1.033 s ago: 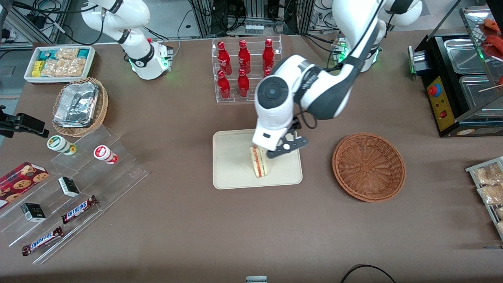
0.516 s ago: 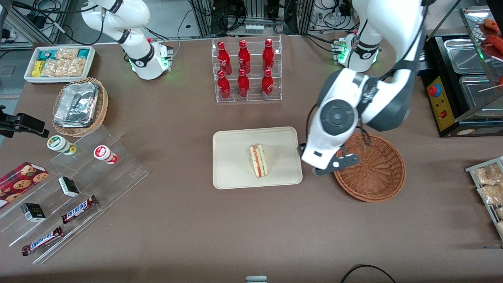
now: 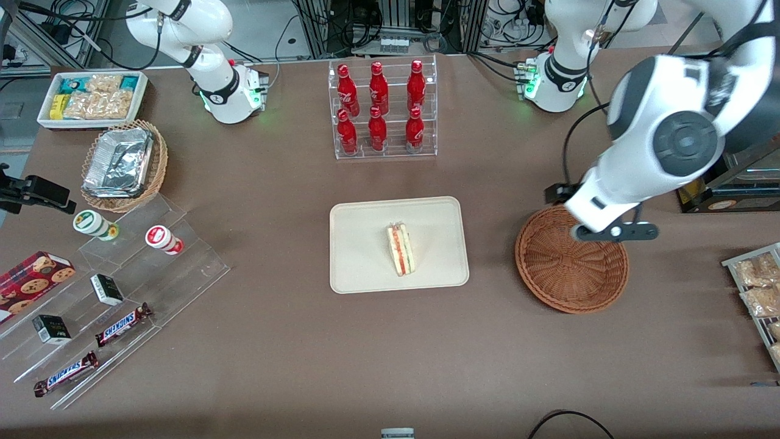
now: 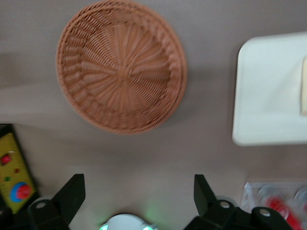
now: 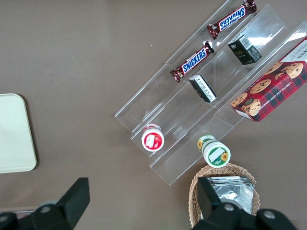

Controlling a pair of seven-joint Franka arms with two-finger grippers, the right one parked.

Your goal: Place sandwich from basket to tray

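Observation:
The sandwich (image 3: 400,249), a pale wedge with red, yellow and green layers, lies on the cream tray (image 3: 359,244) at mid-table, with nothing holding it. The reddish-brown woven basket (image 3: 567,274) stands empty beside the tray, toward the working arm's end. My left gripper (image 3: 614,232) hangs high over the basket's rim that is farther from the front camera. In the left wrist view the gripper (image 4: 139,189) is open, its fingers (image 4: 72,194) wide apart with nothing between them. That view also shows the basket (image 4: 121,67), the tray (image 4: 271,91) and a sliver of the sandwich (image 4: 304,86).
A clear rack of red bottles (image 3: 382,110) stands farther from the front camera than the tray. A black machine (image 3: 701,152) and snack packets (image 3: 755,286) sit at the working arm's end. Acrylic shelves with candy bars (image 3: 122,286), a foil-filled tan basket (image 3: 125,164) and a white tub (image 3: 91,97) lie toward the parked arm's end.
The gripper has left the sandwich on the tray and swung away and upward toward the working arm's end, now over the basket. The sandwich has not moved.

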